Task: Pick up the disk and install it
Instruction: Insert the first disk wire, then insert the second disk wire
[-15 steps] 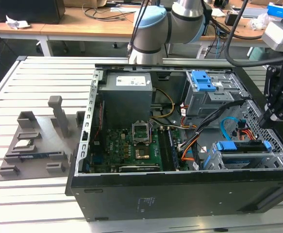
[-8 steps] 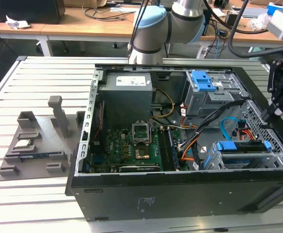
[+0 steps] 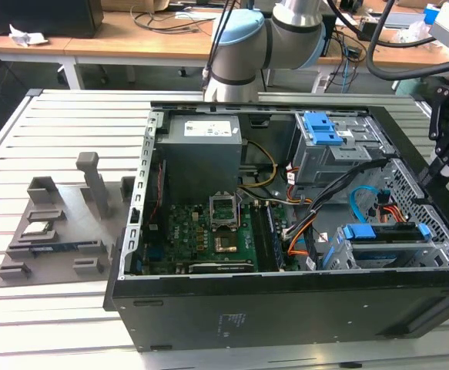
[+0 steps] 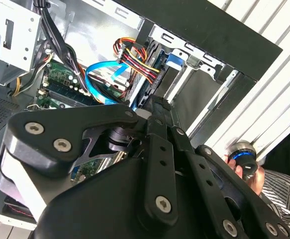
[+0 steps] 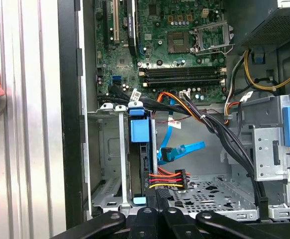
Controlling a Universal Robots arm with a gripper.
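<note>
Linkages of the black metal gripper (image 5: pixel 157 195) converge to a narrow point in both wrist views, its jaws drawn together with nothing visible between them. In the first wrist view that point hangs just beside the cabled end of the flat silver hard disk in blue plastic side rails (image 5: pixel 140 149). The disk stands on edge inside the grey metal lower drive cage (image 5: pixel 110 164). A bundle of red, yellow and black power wires (image 5: pixel 167 179) and a flat blue data cable (image 5: pixel 184 149) run right beside the disk and crowd the gap around the jaws.

In the exterior view the gripper (image 3: pixel 432 171) hovers at the right edge of the open black computer case (image 3: pixel 286 316). The disk (image 3: pixel 386 233) lies in the near right corner of that case. Farther back stand an upper grey drive cage with a blue plastic latch (image 3: pixel 328 131), a grey boxy power supply (image 3: pixel 201 154) and, nearer, the green motherboard (image 3: pixel 209 231).

Outside the case wall, a person's hand (image 4: pixel 249 174) rests on a round blue-lit button (image 4: pixel 241 152) on the slatted metal table (image 3: pixel 55 131). A grey moulded parts tray (image 3: pixel 62 247) sits on the exterior view's left, well apart from the case's right end.
</note>
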